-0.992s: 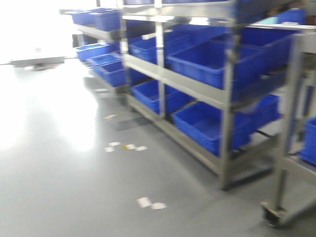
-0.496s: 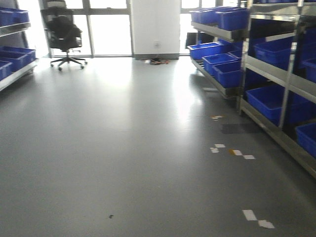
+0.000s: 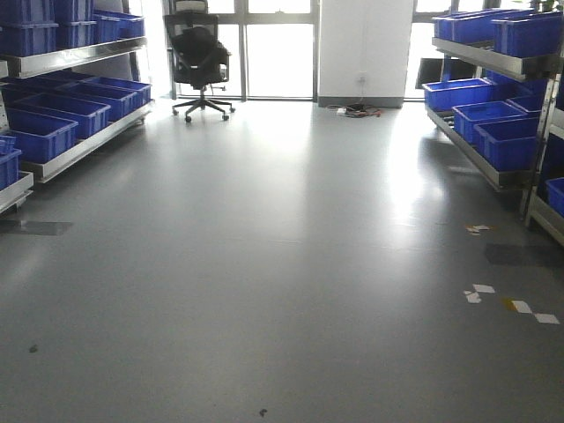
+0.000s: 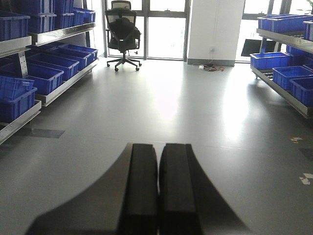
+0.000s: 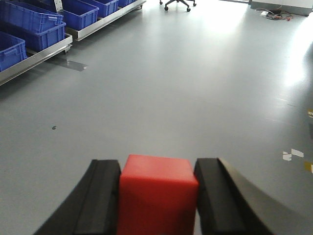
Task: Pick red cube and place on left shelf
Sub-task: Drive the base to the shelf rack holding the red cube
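Meanwhile, we had swung from the right-hand racks (image 3: 480,157) to face open floor (image 3: 264,264), right claw (image 5: 157,208) pinching the red cube (image 5: 157,188), left claw (image 4: 159,188) pressed together empty, the left shelf (image 3: 88,145) still out of reach, we judged.

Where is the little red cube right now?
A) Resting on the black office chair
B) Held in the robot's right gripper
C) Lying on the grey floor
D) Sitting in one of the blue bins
B: the right wrist view shows the red cube clamped between the two black sides of the right gripper.
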